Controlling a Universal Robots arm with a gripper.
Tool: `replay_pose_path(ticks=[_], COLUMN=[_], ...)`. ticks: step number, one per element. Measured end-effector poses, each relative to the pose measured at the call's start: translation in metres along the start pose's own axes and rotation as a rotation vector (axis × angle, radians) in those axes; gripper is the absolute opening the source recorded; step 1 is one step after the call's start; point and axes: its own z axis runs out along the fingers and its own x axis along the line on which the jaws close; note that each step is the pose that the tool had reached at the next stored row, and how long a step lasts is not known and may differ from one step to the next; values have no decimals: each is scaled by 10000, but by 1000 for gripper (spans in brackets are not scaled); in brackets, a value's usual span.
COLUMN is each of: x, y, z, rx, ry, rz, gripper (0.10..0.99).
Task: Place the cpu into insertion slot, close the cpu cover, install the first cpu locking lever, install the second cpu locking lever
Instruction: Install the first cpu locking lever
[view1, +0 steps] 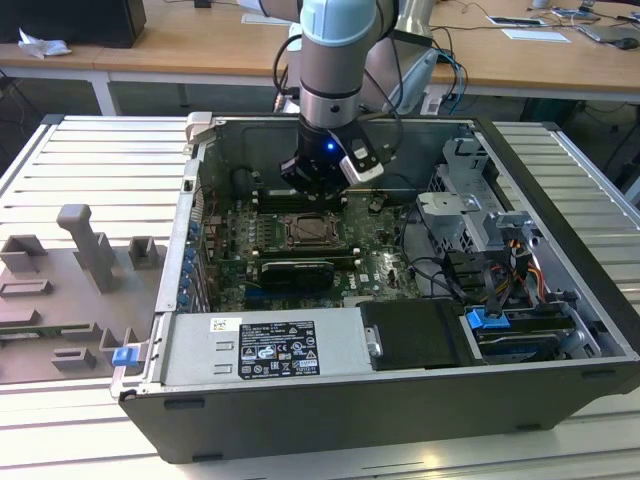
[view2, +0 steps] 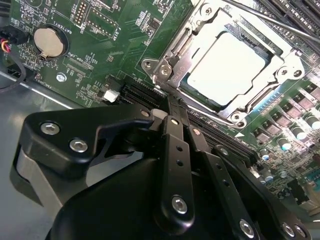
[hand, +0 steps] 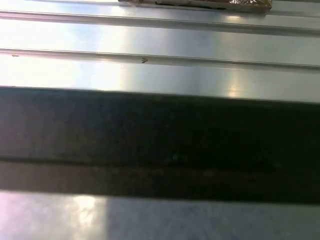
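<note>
While the arm is lowered into the opened case, the contents are listed from largest to smallest.

Computer case (view1: 330, 420): a dark tower laid on its side with the panel off, set on a ribbed metal table (view1: 90, 150); a grey power supply (view1: 265, 348) is seen along its near edge.

Motherboard (view1: 375, 265): a green board lying flat on the case floor; a round coin battery (view2: 49, 40) is mounted on it in the second wrist view.

Arm (view1: 335, 60): a grey and pale blue column reaching down from above, ended just beyond the socket in the exterior view.

Gripper (view2: 167, 107): black linkage bars are seen in the second wrist view, drawn together to a narrow tip with nothing pinched between them; the tip is held just beside the corner of the socket.

Insertion slot (view1: 310, 232): a square socket with a silver metal rim, placed at the middle of the board.

Cpu cover (view2: 272, 82): a thin silver frame with a large central window, laid flat over the socket and around the chip.

Cpu (view2: 227, 65): a flat square chip with a pale, brightly lit metal top, seated in the socket and shown through the cover's window.
</note>
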Motion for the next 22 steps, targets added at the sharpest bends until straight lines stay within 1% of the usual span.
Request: replay_pose_path(ticks=[6, 9, 14, 17, 19, 21, 22], x=[1, 1, 2, 1, 0, 0, -1], y=[-2, -3, -5, -5, -2, 0, 4], z=[9, 15, 42, 42, 28, -15, -50], rx=[77, 96, 107, 104, 96, 104, 103], ry=[7, 8, 10, 8, 2, 7, 6], rz=[0, -1, 0, 0, -1, 0, 0], gripper=[106, 106, 106, 106, 106, 106, 106])
